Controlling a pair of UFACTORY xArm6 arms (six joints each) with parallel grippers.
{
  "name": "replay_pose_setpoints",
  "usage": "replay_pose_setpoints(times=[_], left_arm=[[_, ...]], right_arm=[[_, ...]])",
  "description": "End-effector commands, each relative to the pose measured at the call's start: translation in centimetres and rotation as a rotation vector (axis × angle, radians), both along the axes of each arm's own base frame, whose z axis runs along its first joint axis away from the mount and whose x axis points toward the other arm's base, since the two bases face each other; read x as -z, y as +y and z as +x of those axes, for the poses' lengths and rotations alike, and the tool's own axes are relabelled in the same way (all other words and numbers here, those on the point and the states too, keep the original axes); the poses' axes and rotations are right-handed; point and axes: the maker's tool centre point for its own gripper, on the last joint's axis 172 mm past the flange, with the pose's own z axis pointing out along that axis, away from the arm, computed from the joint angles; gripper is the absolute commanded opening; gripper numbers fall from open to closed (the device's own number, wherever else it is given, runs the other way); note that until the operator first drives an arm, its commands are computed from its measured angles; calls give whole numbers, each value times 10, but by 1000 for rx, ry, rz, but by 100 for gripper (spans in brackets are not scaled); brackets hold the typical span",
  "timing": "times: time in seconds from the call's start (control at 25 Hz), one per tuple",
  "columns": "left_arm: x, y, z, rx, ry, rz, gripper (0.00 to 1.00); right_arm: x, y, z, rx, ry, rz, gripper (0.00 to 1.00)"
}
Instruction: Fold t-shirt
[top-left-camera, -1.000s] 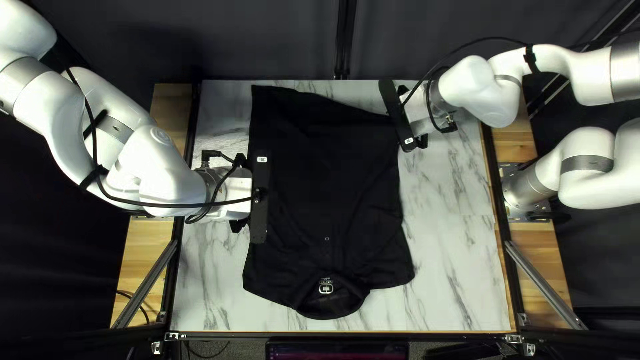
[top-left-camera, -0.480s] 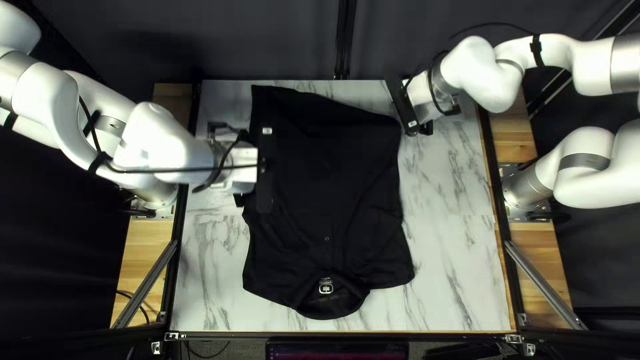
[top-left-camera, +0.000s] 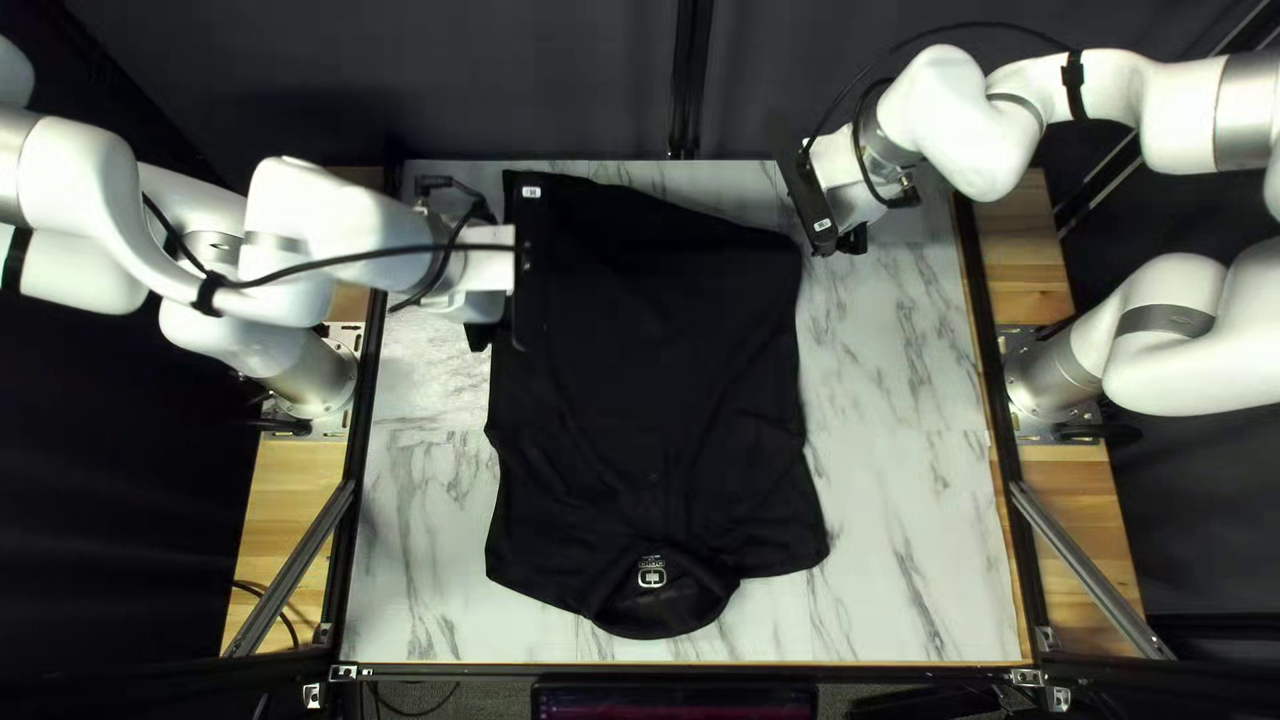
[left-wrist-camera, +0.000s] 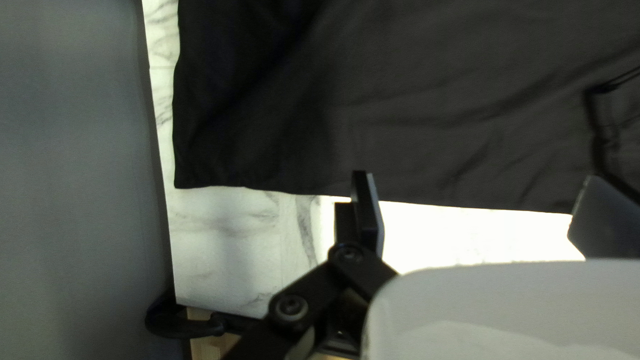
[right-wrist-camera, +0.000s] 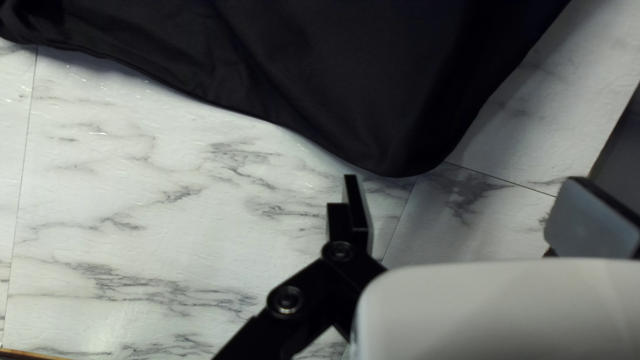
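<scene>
The black t-shirt (top-left-camera: 654, 360) is lying flat mid-frame in the top left view, probably handling as light, limp cloth and needing pinches at its two upper corners, while the left gripper (left-wrist-camera: 477, 190) and right gripper (right-wrist-camera: 463, 190) are standing empty, jaws apart.

In the top left view, bare table (top-left-camera: 894, 467) leaves a wide lane beside the shirt (top-left-camera: 654, 400) at three to four o'clock, a narrower one at eight. The left gripper (top-left-camera: 480, 334) blocks ten o'clock; the right gripper (top-left-camera: 855, 240), between one and two.
</scene>
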Motion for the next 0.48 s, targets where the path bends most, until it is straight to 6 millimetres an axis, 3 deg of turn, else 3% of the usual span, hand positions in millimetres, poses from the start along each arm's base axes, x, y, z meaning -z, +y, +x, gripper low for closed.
replay_pose_setpoints(times=[0.04, 0.48], left_arm=[[13, 19, -11, -23, 30, -15, 100], [14, 23, -17, -43, 39, -23, 100]], right_arm=[[0, 0, 0, 0, 0, 0, 100], [0, 0, 0, 0, 0, 0, 100]])
